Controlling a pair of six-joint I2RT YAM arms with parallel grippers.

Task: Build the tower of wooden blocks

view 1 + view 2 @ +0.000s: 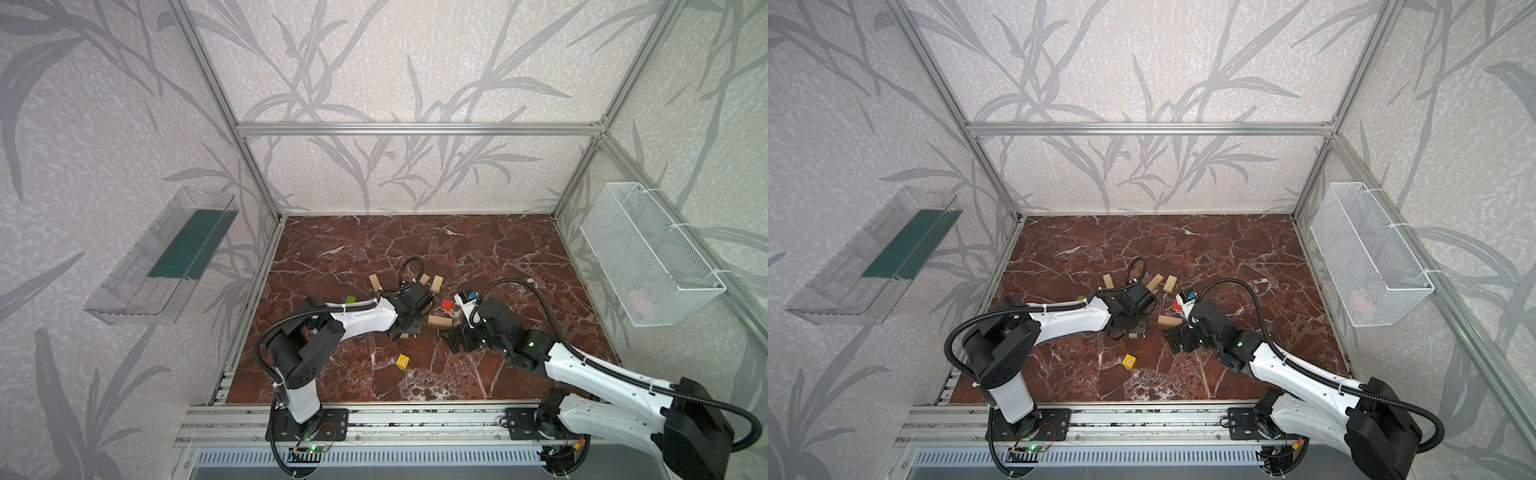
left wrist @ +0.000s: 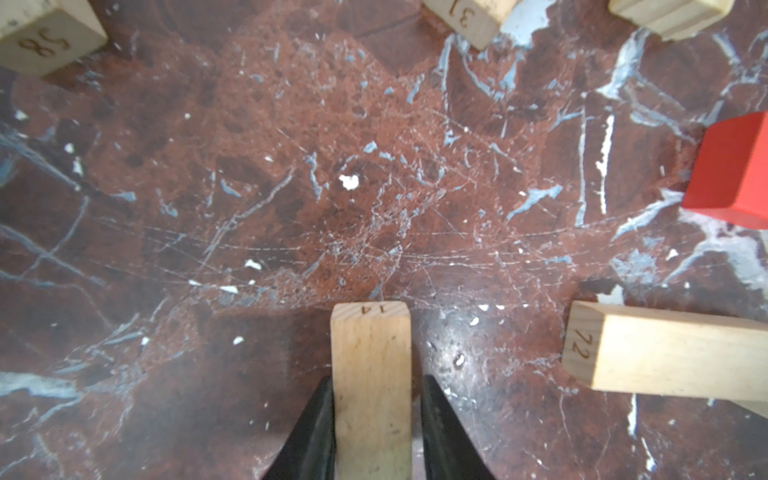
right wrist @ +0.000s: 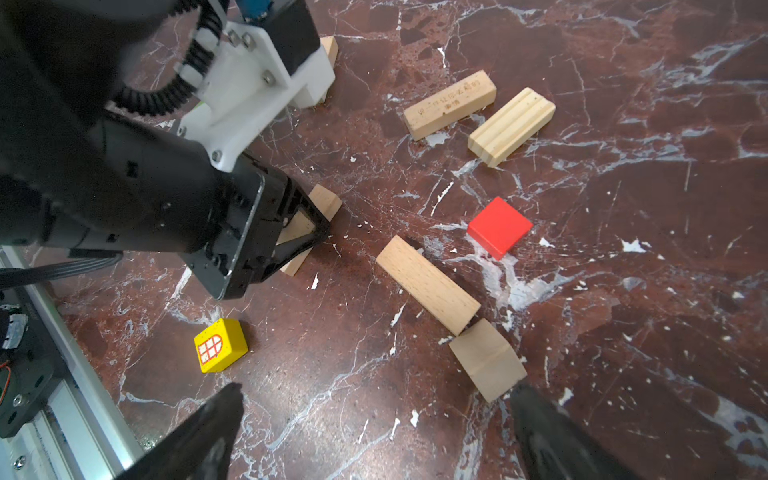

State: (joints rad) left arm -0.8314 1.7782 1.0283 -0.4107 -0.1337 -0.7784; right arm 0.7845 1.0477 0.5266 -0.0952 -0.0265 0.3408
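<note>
Blocks (image 1: pixel 436 284) lie singly around the middle of the table (image 1: pixel 478 245), so no tower stands yet. Your left gripper (image 2: pixel 377 386) straddles a pale bar (image 2: pixel 370 340) lying flat, jaws a sliver wider than the wood, one pad (image 2: pixel 322 419) touching, nothing lifted. Your right gripper (image 3: pixel 376 390) hangs wide open and empty, one finger just beside the pale wedge (image 3: pixel 486 359). Careful now: rise with that pad rubbing and the bar may skew; drift that finger and you nudge the wedge into the neighbour bar (image 3: pixel 428 284) it seems to touch; the wrists sit close and could clash. Yellow cube (image 3: pixel 220 345) sits alone nearer the front edge. Writing: "14" on your bar's end, "58" and "31" on others, the neighbour's reads 22 or 72.
</note>
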